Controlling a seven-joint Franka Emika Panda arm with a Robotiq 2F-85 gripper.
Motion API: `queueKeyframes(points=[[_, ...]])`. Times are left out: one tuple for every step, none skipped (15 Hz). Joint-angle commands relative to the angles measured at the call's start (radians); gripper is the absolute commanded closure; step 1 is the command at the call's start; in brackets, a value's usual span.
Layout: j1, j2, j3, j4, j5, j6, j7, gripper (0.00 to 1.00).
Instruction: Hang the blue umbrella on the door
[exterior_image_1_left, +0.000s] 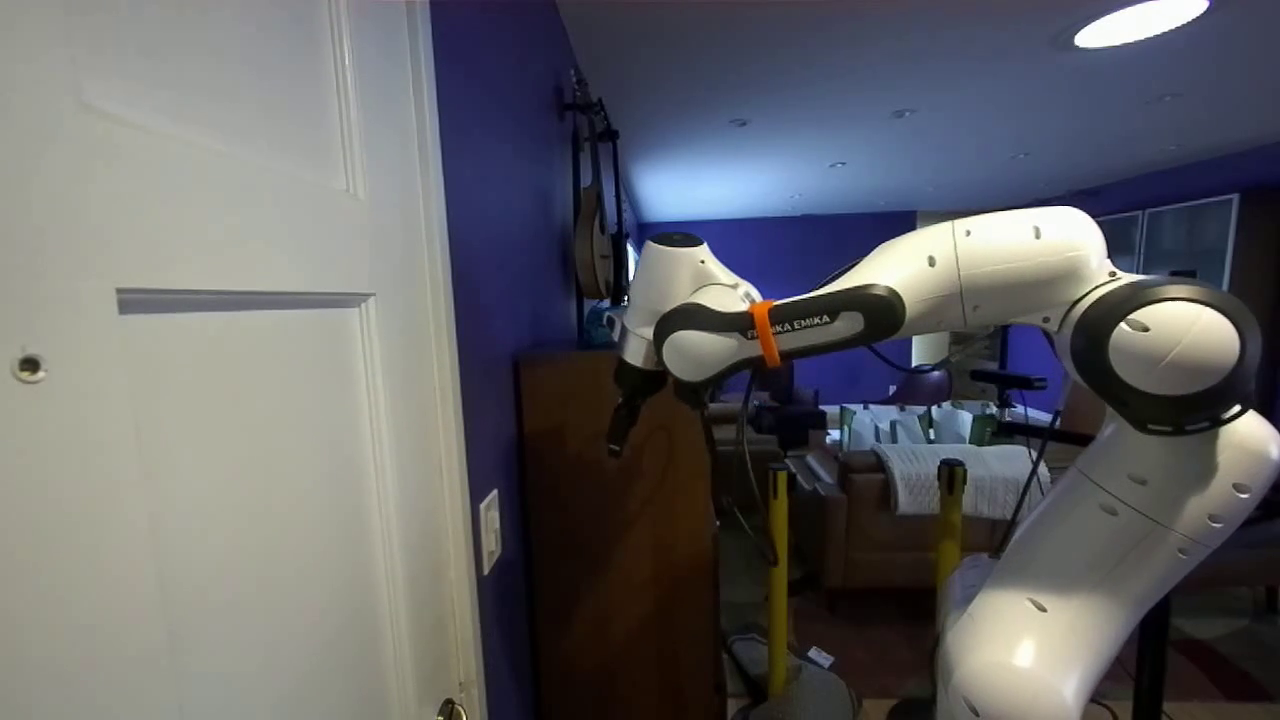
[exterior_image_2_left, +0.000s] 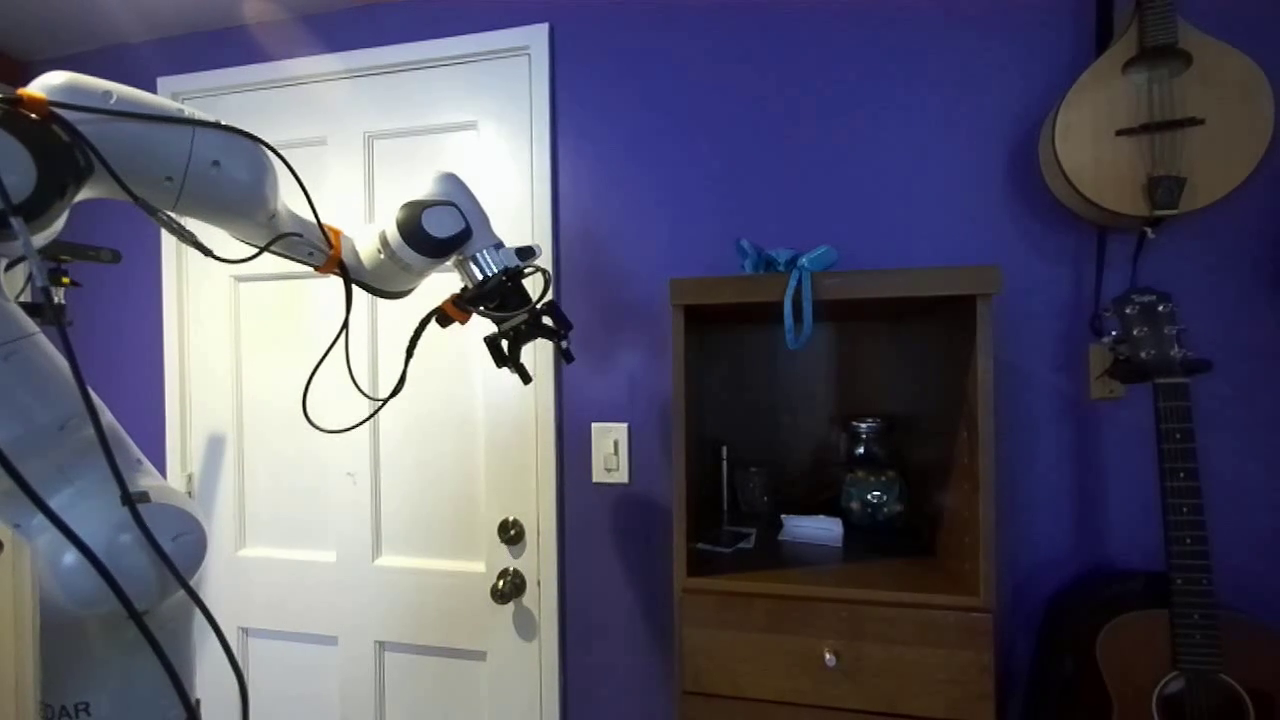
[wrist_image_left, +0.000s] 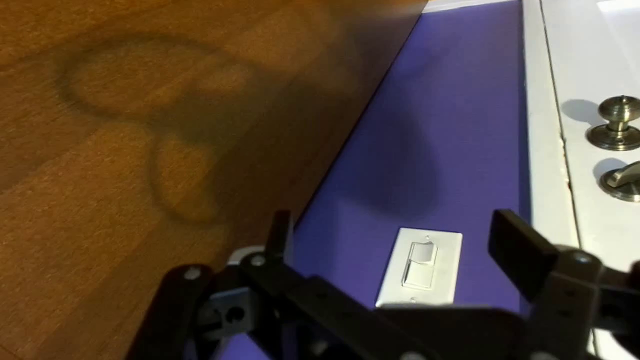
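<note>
End effector (exterior_image_2_left: 549, 369) w/ jaws apart, tilted dn twd wall (exterior_image_2_left: 620, 190), arm (exterior_image_1_left: 1010, 265) bent.

Room above blue umbrella (exterior_image_2_left: 785, 262); cabinet (exterior_image_2_left: 890, 285) blocks below.

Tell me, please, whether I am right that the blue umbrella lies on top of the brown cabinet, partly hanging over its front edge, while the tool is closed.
The tool is open, not closed, its jaws wide apart in the wrist view. The rest holds: the blue umbrella lies on top of the brown cabinet, partly hanging over its front edge.
</note>
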Motion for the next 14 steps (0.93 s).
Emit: queueKeyframes(points=[[0.012, 0.001, -0.008, 0.004, -0.007, -0.005, 0.004, 0.0], [0.012, 0.002, -0.007, 0.004, -0.007, -0.005, 0.004, 0.0], [0.012, 0.003, -0.007, 0.004, -0.007, -0.005, 0.004, 0.0], [0.036, -0.011, -0.018, 0.011, 0.02, -0.025, -0.043, 0.0], [0.037, -0.007, -0.023, 0.022, 0.012, -0.018, -0.061, 0.0], [0.028, 0.004, -0.025, 0.047, -0.005, -0.013, -0.061, 0.0], [0.032, 0.011, -0.043, 0.077, 0.009, -0.004, -0.076, 0.0], [0.031, 0.015, -0.055, 0.101, 0.011, 0.003, -0.091, 0.0], [0.028, 0.025, -0.071, 0.137, 0.013, 0.007, -0.108, 0.0], [0.026, 0.034, -0.086, 0.167, 0.01, 0.025, -0.127, 0.0], [0.027, 0.049, -0.108, 0.204, 0.015, 0.038, -0.156, 0.0], [0.035, 0.063, -0.135, 0.24, 0.032, 0.048, -0.192, 0.0], [0.038, 0.083, -0.162, 0.278, 0.046, 0.062, -0.228, 0.0], [0.038, 0.098, -0.182, 0.31, 0.057, 0.078, -0.248, 0.0]])
